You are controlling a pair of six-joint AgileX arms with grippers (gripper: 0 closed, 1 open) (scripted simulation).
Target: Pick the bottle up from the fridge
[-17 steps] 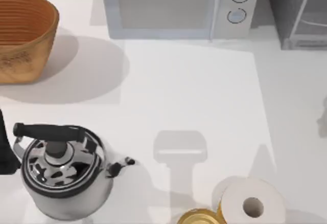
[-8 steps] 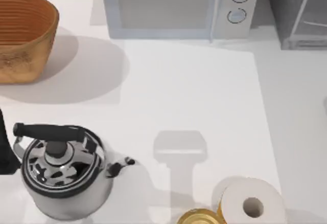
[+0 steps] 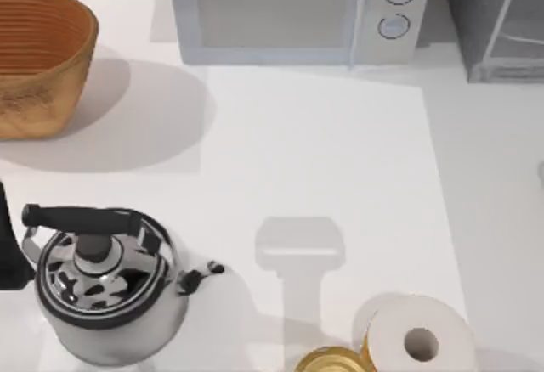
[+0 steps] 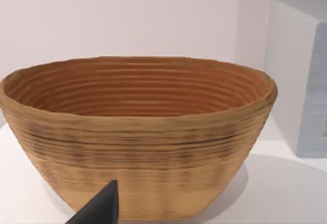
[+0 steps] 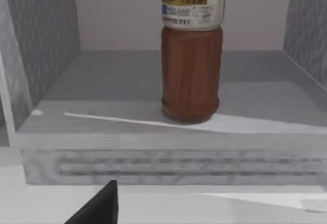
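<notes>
In the right wrist view, the bottle point(image 5: 192, 75) stands upright on the floor of the fridge point(image 5: 46, 35). Its lower part is reddish-brown, a printed label wraps the upper body, and its top is cut off. A dark tip of my right gripper point(image 5: 97, 207) shows in front of the fridge's sill, apart from the bottle. The fridge point(image 3: 493, 15) is the dark grey cabinet with pale frame bars at the top view's far right. My left gripper point(image 4: 99, 207) is parked facing the basket. The left arm point(image 3: 8, 249) sits at the table's left edge.
A woven basket point(image 3: 38, 58) stands at the back left, with a white microwave point(image 3: 297, 11) beside the fridge. A steel kettle point(image 3: 106, 291) is at the front left. A paper roll point(image 3: 416, 338) and a gold tin point(image 3: 327, 361) are at the front right.
The grey sliver of my right arm at the top view's right edge has shrunk almost out of sight. Nothing on the table has moved.
</notes>
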